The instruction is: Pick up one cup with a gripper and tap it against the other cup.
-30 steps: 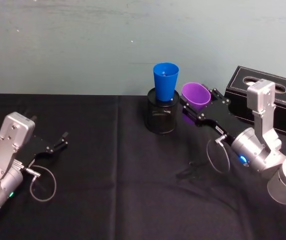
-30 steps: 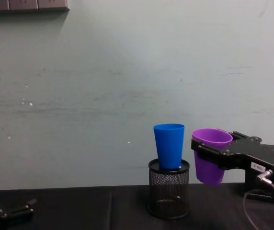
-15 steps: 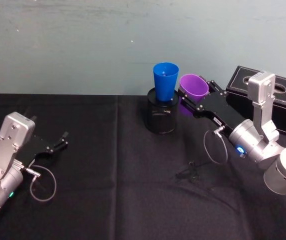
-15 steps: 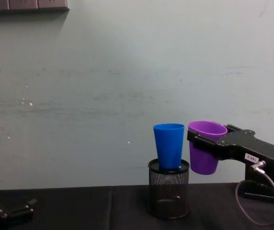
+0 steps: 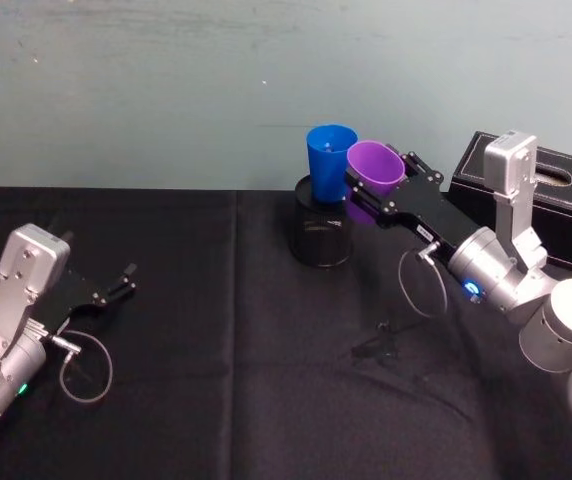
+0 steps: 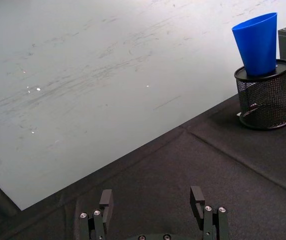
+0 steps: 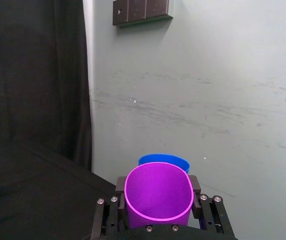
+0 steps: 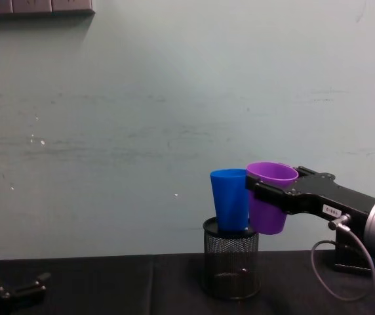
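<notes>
– Head view, item count?
– Two cups: purple cup (image 5: 374, 167) and blue cup (image 5: 328, 160). One mesh holder (image 5: 321, 235), upper centre, with blue cup standing on it. Two grippers.
– Right gripper (image 5: 384, 180)?
– Clamped on purple cup, right of centre.
– Added by right wrist view?
– Fingers (image 7: 196, 190) pressed on both cup sides. Chest view: purple cup at blue cup's right side, contact unconfirmed.
– Left gripper (image 5: 121, 282)?
– Left of frame, low over table; fingers spread, holding nothing.

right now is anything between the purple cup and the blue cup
Nothing visible. The right gripper holds the purple cup right beside the blue cup, which stands on the mesh holder; whether they touch is unclear. The left gripper sits open, far left.
</notes>
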### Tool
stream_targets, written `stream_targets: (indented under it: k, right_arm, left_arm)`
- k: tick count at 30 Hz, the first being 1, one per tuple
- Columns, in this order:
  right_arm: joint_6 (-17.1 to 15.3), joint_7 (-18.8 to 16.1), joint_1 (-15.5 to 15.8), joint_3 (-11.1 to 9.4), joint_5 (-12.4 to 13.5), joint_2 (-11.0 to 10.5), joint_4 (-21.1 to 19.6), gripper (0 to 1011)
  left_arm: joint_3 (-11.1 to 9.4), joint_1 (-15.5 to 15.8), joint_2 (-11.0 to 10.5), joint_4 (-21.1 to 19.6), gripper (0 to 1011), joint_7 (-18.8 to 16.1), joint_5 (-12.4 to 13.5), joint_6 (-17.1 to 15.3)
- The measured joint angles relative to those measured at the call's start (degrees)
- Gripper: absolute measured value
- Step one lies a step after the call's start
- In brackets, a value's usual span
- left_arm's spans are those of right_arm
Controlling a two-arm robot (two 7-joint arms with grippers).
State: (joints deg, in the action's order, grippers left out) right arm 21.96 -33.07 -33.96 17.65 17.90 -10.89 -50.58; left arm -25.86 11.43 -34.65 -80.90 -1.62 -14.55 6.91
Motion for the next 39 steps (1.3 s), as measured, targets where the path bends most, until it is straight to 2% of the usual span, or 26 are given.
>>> stream_targets:
  k: [39]
  right_arm:
    - [5.99,-4.11,-6.4,0.87,-0.39,2.08,10.39,724]
  left_arm:
    - [0.0,0.0,0.0,0.0,1011,0.0,0.0,0.0]
